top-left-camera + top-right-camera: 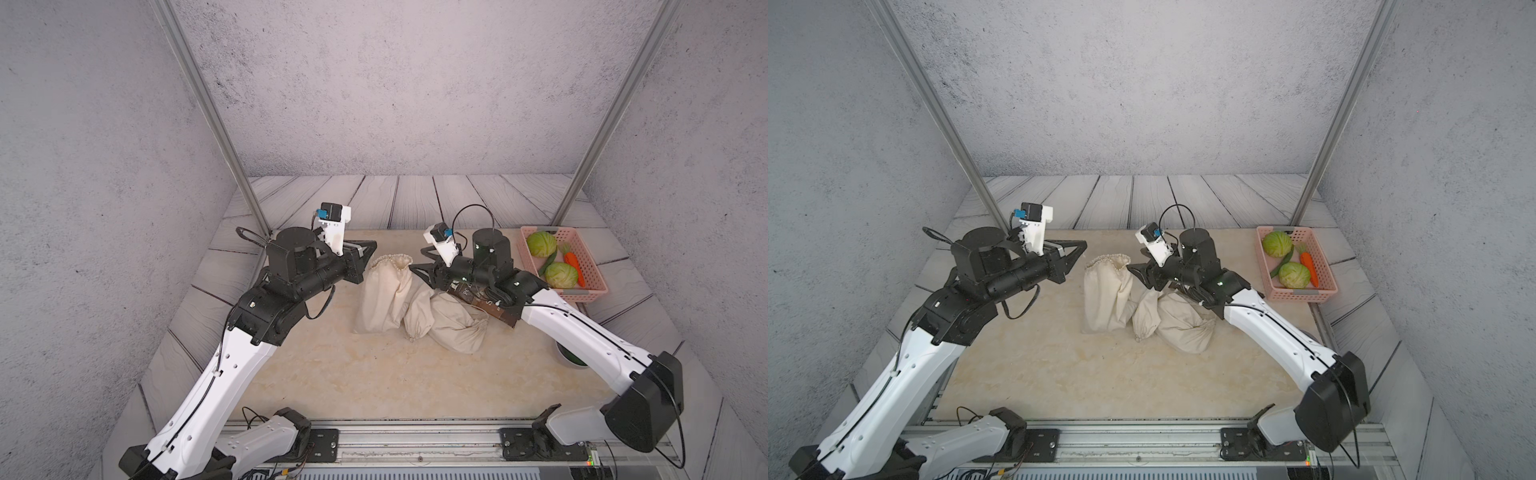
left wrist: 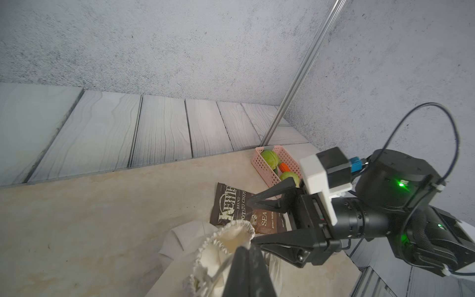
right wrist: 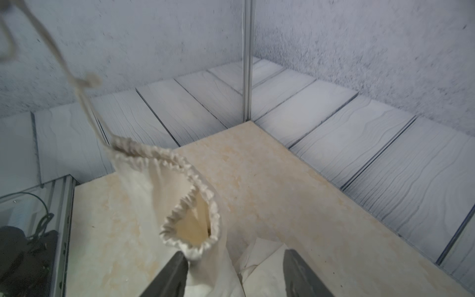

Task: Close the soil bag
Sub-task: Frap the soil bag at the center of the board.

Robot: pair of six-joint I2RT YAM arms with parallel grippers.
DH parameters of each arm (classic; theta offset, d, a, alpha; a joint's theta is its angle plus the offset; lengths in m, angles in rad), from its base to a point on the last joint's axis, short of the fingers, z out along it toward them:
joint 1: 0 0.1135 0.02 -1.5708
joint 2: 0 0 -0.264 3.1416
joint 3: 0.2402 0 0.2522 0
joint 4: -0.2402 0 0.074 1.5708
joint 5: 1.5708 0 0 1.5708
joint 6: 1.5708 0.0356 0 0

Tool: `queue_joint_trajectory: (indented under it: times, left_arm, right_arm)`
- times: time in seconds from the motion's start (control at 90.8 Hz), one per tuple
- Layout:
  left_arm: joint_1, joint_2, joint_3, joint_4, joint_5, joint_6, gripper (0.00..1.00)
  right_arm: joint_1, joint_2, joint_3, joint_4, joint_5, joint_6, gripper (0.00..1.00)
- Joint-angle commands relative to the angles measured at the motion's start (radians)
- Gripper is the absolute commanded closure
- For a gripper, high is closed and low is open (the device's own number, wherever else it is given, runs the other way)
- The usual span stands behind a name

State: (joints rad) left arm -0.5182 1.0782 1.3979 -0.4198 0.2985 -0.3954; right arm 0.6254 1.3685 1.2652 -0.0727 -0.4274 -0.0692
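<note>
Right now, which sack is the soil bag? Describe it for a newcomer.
On the beige tabletop, three cream cloth sacks sit mid-table, left of the pink basket. The soil bag is the upright one between the left pincer and right pincer; unlike the two slumped sacks beside it, its ruffled mouth gapes open.

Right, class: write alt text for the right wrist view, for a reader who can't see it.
A cream cloth bag stands on a beige tabletop, its gathered mouth partly open and its drawstring taut, running up out of frame. The right gripper is open, one dark finger touching the bag's rim.
</note>
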Motion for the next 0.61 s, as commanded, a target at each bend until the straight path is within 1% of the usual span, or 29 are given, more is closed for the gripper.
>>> queue_joint_trajectory:
  times: [0.0, 0.077, 0.165, 0.319, 0.44, 0.594]
  left_arm:
    - [0.002, -0.013, 0.028, 0.082, 0.054, -0.028, 1.0]
    - [0.003, -0.011, 0.026, 0.096, 0.055, -0.037, 1.0]
    - [0.002, -0.008, 0.03, 0.111, 0.052, -0.044, 1.0]
    - [0.002, -0.01, 0.037, 0.118, 0.037, -0.052, 1.0]
    - [0.002, -0.015, 0.036, 0.119, 0.031, -0.054, 1.0]
    - [0.003, -0.028, 0.029, 0.13, 0.018, -0.051, 1.0]
  right_arm:
    - [0.039, -0.042, 0.022, 0.065, -0.018, 0.029, 0.33]
    - [0.082, -0.046, 0.024, 0.126, -0.012, 0.048, 0.32]
    - [0.129, -0.029, 0.039, 0.191, 0.0, 0.067, 0.33]
    - [0.195, 0.034, 0.082, 0.248, 0.015, 0.1, 0.45]
    - [0.235, 0.079, 0.102, 0.271, 0.072, 0.079, 0.49]
    - [0.244, 0.135, 0.153, 0.256, 0.102, 0.068, 0.6]
